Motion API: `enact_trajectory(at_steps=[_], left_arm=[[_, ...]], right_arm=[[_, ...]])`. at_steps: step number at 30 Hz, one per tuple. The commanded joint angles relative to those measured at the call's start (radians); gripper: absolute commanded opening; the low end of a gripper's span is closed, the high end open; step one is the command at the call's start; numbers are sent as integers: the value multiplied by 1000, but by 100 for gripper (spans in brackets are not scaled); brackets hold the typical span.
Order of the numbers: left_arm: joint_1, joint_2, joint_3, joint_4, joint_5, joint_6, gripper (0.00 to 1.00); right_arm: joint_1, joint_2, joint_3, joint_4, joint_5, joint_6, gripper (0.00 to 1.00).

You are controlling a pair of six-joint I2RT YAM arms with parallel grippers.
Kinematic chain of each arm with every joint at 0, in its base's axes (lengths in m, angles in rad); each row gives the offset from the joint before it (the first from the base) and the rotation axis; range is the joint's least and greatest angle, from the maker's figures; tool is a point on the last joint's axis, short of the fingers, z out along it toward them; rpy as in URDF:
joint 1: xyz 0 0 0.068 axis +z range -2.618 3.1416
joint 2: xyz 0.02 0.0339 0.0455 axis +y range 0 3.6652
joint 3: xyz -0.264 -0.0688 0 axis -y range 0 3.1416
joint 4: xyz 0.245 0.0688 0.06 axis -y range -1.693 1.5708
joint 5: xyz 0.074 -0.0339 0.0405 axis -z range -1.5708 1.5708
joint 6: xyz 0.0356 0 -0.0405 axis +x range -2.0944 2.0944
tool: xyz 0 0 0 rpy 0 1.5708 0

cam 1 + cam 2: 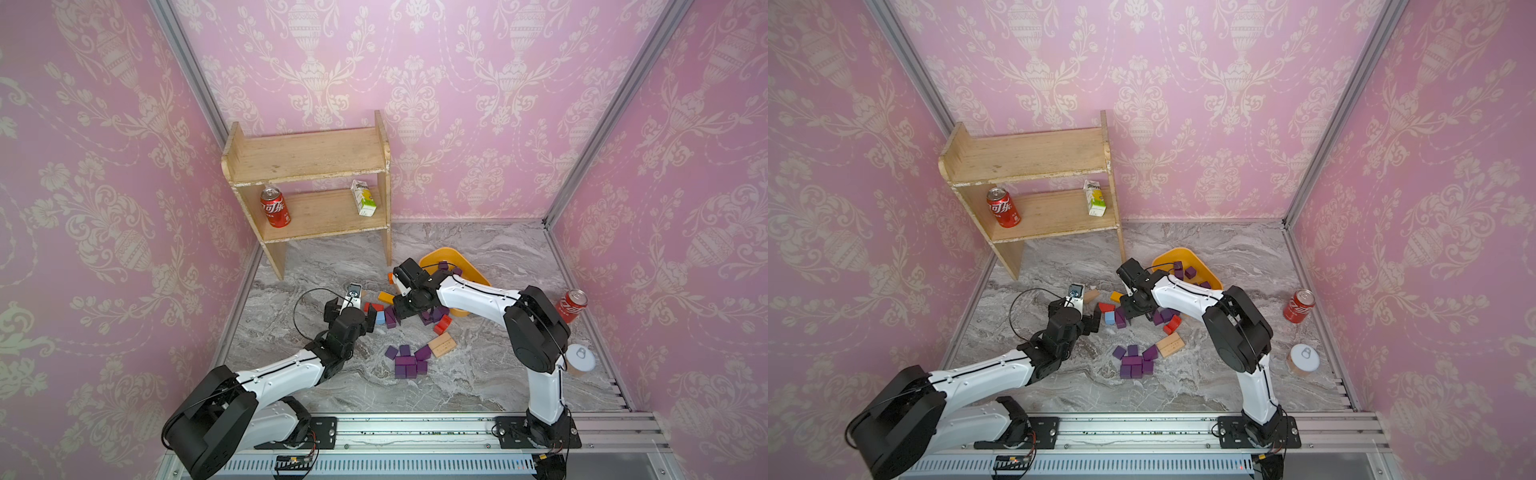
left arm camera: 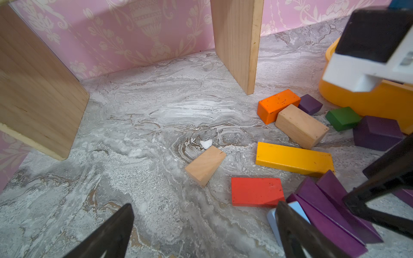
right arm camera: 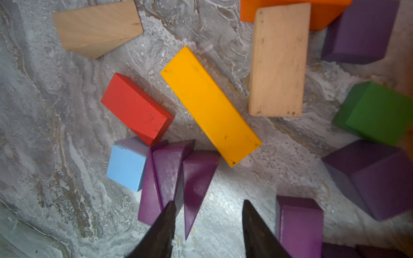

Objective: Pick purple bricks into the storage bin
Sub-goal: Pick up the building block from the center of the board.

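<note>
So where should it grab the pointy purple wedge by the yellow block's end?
Probably from straight above, pinching the purple wedge at its wide end near the yellow block, across its flat sides. The other end tapers to a thin point, where fingers would likely slip off.

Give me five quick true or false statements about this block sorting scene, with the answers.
1. The bin already holds some purple bricks. True.
2. A cola can stands on the shelf's lower tier. True.
3. The left end effector grips a red block. False: it is open and empty, and the red block lies on the table.
4. The carton lies on the table. False: it stands on the shelf's lower tier.
5. Every purple brick is in the bin. False: a cluster lies on the table.
</note>
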Motion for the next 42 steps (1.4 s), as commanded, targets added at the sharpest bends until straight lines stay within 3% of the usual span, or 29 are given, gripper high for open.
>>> enact_trajectory(at_steps=[1,24,27,42], left_arm=[[9,9,18,-17,-20,-8,99],[9,50,45,-48,-26,-16,99],[9,49,45,-51,-29,-14,99],[9,45,46,-54,-35,-14,99]], right_arm=[[9,22,40,-44,39,-29,49],[10,152,182,-91,59,-61,46],[8,177,215,-116,62,-67,40],[10,120,117,-85,62,-41,38]])
